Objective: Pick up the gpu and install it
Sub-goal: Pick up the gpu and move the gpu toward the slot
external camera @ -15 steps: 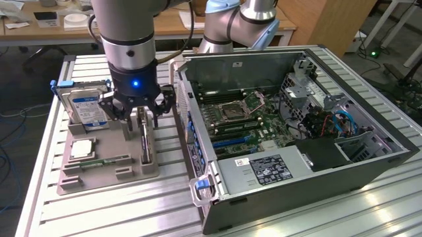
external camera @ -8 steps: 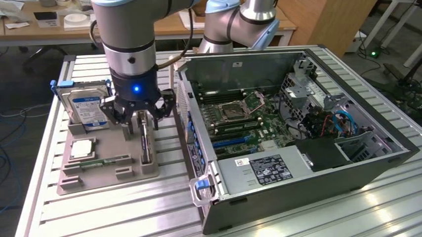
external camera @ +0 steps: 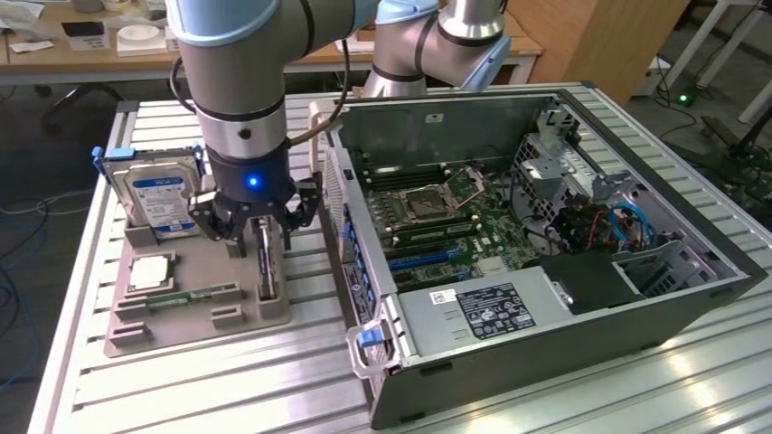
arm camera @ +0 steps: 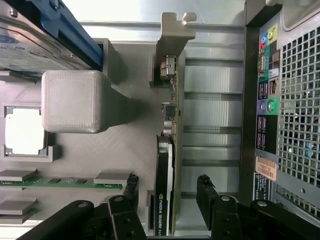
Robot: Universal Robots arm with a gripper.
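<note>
At the exterior view's left, on a slatted metal table [external camera: 217,389], sits a grey parts tray [external camera: 193,325]; at its far left corner a blue-labelled hard drive [external camera: 159,194] stands upright in a blue-edged carrier; nearer the camera a square processor [external camera: 151,271] lies flat in its recess, and just beside that a narrow green memory stick [external camera: 193,297] lies along its own slot; further right, by the tray's right edge, the gpu [external camera: 267,262] stands on its long edge in a slot, seated in the tray and not lifted; directly above it hangs the gripper [external camera: 259,237] on the grey and blue arm [external camera: 235,81], a blue light glowing on the wrist, the black fingers reaching down on either side of the card; in the wrist view the fingers [arm camera: 206,187] are spread wide, one to each side of the gpu's dark face and tan-grey edge, with a clear gap on both sides, so nothing is gripped; the card's metal end bracket [arm camera: 175,30] shows at the end away from the fingers; right of the tray, just beside it, an open computer case [external camera: 543,353] lies on its side, its rear panel of ports [arm camera: 267,95] facing the tray; inside, the green motherboard [external camera: 447,226] lies exposed with a square processor socket [external camera: 449,192] near its middle; a grey power supply [external camera: 483,312] bearing a black label sits at the case's near edge; at the far right, blue cables [external camera: 627,226] run through the drive bay.
</note>
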